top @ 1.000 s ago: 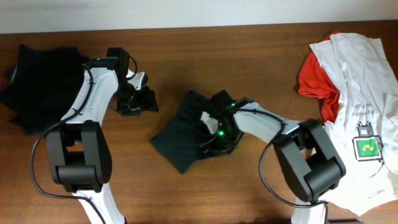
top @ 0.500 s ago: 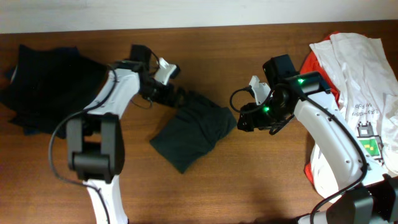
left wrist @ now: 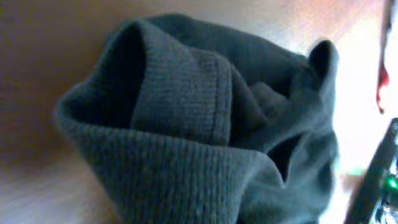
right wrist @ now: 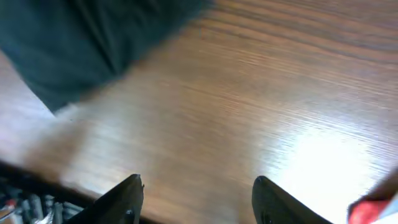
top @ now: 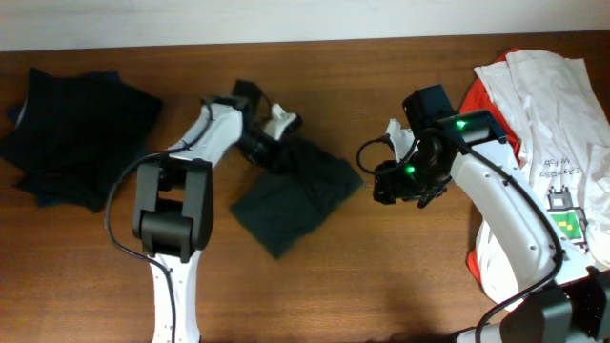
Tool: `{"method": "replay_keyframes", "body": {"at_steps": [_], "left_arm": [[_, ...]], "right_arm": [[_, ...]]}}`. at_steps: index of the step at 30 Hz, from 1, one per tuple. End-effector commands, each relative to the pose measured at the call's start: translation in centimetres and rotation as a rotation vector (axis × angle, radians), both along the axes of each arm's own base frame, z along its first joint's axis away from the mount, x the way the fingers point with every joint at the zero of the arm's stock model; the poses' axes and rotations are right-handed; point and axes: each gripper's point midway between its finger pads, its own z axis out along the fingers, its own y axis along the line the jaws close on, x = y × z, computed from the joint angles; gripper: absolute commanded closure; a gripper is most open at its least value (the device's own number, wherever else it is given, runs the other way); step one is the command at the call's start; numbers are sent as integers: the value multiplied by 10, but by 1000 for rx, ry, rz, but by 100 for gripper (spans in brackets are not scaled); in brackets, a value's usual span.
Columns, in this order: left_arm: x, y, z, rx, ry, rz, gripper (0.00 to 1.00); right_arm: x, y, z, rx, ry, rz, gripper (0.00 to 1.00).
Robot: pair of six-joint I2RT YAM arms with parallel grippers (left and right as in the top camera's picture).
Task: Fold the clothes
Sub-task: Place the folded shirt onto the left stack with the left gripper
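Two grippers were at one dark green shirt (top: pixel 286 200) lying folded mid-table: left gripper (top: pixel 272 151) pinched shut on its 12 o'clock corner, right gripper (top: pixel 393 183) half open and empty over bare table (top: pixel 381 276) off its 3 o'clock edge. Fold looked near done. Next move likely called for dragging the bundle to the folded dark stack (top: pixel 67 124) at 9 o'clock without layers slipping.

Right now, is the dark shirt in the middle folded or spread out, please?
Folded: the dark shirt lies as a compact layered bundle.
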Motion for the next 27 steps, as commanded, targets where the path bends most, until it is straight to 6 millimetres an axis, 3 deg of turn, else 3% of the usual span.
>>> {"method": "replay_keyframes", "body": {"at_steps": [1, 3, 5, 9, 11, 19, 20, 24, 26, 27], "left_arm": [[73, 70, 73, 121, -210, 156, 100], [93, 112, 112, 162, -275, 278, 100], [100, 158, 145, 194, -325, 395, 100], [91, 247, 189, 263, -395, 576, 100], [85, 280, 204, 271, -413, 660, 100], [82, 392, 214, 328, -501, 877, 100], [83, 412, 207, 376, -504, 910, 100], [89, 455, 168, 419, -474, 971, 99], [91, 476, 160, 429, -494, 1002, 93], [93, 482, 161, 433, -508, 1011, 79]], "right_arm": [[8, -35, -5, -146, -22, -62, 40], [11, -48, -5, -149, -19, -103, 40], [12, -61, -5, -151, -14, -146, 40], [14, -87, -5, -152, -3, -229, 39], [15, -94, -5, -152, -1, -252, 39], [14, -96, -6, -152, 6, -261, 39], [12, -96, -6, -152, 11, -260, 39], [10, -94, -6, -142, 20, -258, 39], [10, -94, -6, -143, 23, -258, 39], [9, -94, -6, -143, 24, -258, 39]]}}
